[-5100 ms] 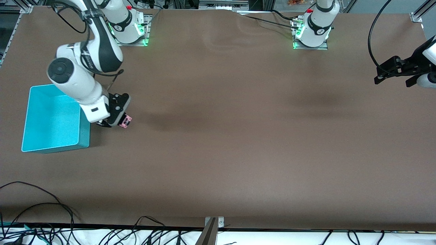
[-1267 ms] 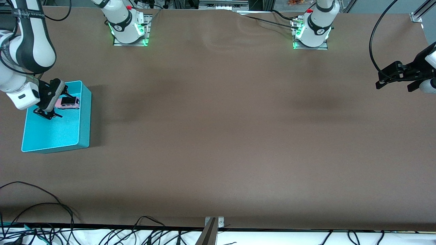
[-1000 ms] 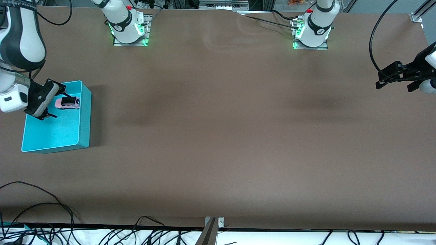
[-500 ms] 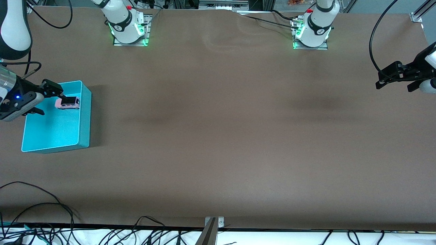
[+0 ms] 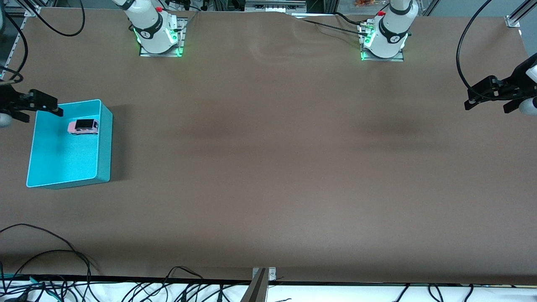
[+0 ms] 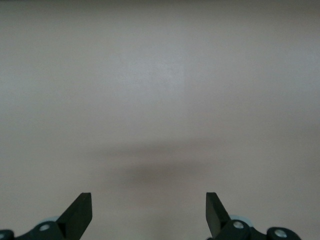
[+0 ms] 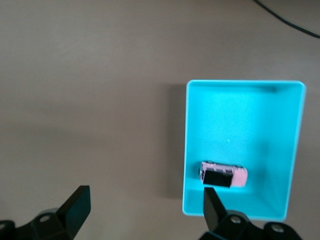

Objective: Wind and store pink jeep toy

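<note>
Nearest the front camera, toward the right arm's end of the bench [image 5: 268,167]: 1 turquoise bin [image 5: 105,142]; inside it, in the corner farthest from that camera, the pink jeep toy [image 5: 83,126], upright on its wheels, touched by nothing; just past the bin's edge, in the air, the right hand [image 5: 35,107], spread wide, holding nothing; over bare bench at the other end, the left hand [image 5: 488,94], waiting, likewise wide and holding nothing; seen only from the right wrist: bin and jeep together from above, black roof plain; from the left wrist: only bare bench between 2 parted fingertips [image 6: 80,212].
</note>
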Motion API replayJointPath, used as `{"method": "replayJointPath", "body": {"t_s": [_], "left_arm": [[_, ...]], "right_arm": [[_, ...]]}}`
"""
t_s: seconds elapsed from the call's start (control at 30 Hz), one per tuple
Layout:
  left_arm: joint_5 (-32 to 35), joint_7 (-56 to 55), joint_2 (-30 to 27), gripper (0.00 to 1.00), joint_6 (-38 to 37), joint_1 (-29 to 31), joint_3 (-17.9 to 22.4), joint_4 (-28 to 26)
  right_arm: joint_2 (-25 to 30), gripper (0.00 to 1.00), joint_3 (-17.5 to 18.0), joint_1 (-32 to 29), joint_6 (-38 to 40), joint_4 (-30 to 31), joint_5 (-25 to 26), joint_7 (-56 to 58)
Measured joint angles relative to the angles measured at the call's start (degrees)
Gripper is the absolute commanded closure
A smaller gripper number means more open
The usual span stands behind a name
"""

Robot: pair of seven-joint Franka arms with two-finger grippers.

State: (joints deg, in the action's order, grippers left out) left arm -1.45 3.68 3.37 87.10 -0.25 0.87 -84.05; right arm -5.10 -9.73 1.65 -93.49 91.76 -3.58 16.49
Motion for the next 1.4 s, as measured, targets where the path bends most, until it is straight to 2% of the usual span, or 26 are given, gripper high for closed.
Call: {"method": "replayJointPath", "body": {"t_s": [0.3,0.47,0.67,1.4], "left_arm": [[1.2,0.0,0.0,0.00,0.0,0.0,-0.1,0.0],[1.4,0.0,0.0,0.00,0.0,0.0,-0.1,0.0],[1.4,0.0,0.0,0.00,0.0,0.0,-0.1,0.0],[1.4,0.0,0.0,0.00,-0.2,-0.1,-0.3,0.1]], "right_arm": [[0.0,0.00,0.1,0.0,5.3,-5.8,2.6,-5.0],[0.0,0.00,2.3,0.0,7.7,-7.7,2.6,-9.4],[0.0,0.00,4.8,0.2,8.6,-8.2,2.6,-12.2],[0.0,0.00,5.6,0.1,11.7,-8.8,2.6,-13.9]]}}
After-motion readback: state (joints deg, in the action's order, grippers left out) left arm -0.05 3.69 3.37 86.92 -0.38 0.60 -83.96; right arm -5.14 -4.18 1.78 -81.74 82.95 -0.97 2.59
